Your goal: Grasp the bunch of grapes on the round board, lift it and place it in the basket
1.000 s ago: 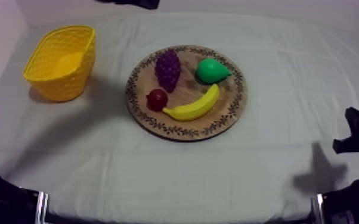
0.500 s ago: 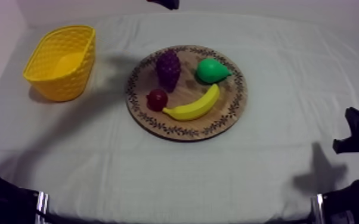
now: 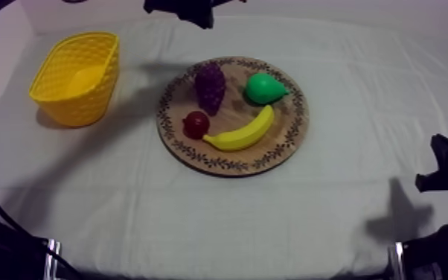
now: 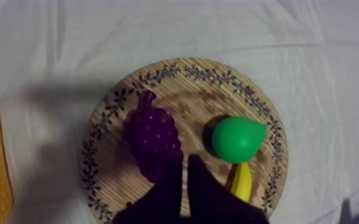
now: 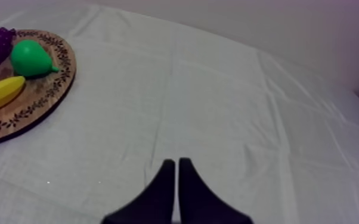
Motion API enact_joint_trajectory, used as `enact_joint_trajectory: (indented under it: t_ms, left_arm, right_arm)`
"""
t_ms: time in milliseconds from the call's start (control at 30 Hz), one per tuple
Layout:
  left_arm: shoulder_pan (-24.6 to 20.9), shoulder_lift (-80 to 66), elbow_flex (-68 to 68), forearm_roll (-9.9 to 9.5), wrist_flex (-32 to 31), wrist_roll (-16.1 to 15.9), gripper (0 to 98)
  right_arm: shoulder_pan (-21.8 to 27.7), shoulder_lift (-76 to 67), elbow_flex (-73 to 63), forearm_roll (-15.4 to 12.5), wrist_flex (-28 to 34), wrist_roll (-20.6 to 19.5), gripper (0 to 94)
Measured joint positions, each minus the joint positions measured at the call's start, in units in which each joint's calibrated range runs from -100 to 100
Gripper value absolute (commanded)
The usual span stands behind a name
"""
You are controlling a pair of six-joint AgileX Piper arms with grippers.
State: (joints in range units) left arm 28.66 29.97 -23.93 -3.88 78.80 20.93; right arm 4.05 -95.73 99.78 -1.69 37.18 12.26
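Observation:
The purple bunch of grapes (image 3: pixel 210 86) lies on the round wooden board (image 3: pixel 290 138), on its far left part, beside a green pear (image 3: pixel 264 88). My left arm (image 3: pixel 186 9) reaches in over the table's far edge, beyond the board. From above, my left gripper (image 4: pixel 185 165) hangs over the board with its fingers together as a narrow wedge, just beside the grapes (image 4: pixel 153 140) and holding nothing. The yellow basket (image 3: pixel 74 74) stands at the far left. My right gripper (image 5: pixel 176 164) is shut over bare cloth, low at the right side (image 3: pixel 446 167).
A banana (image 3: pixel 242 132) and a small red fruit (image 3: pixel 196 123) lie on the near part of the board. Bare cloth separates the basket and the board. A wall runs along the table's left and far sides.
My left arm has come in at the far edge above the board, and its shadow now falls between basket and board. The fruit and the right arm have not moved.

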Motion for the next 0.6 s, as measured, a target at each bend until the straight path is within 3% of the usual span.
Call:
enact_joint_trajectory:
  t_ms: [133, 267, 400, 600]
  left_arm:
    - [0.2, 0.1, 0.3, 0.11, 0.2, 0.8, 49.8]
    - [0.5, 0.2, 0.5, -0.47, 1.2, 3.1, 72.0]
    - [0.8, 0.3, 0.8, -0.72, 1.6, 4.3, 82.3]
    - [0.8, 0.6, 1.9, -0.80, 1.9, 4.5, 85.9]
  right_arm:
    - [0.0, 0.0, 0.0, 0.0, 0.0, 0.0, 0.5]
    - [0.0, 0.0, 0.0, 0.0, 0.0, 0.0, 0.5]
    - [0.0, 0.0, 0.0, 0.0, 0.0, 0.0, 0.5]
    - [0.0, 0.0, 0.0, 0.0, 0.0, 0.0, 0.5]
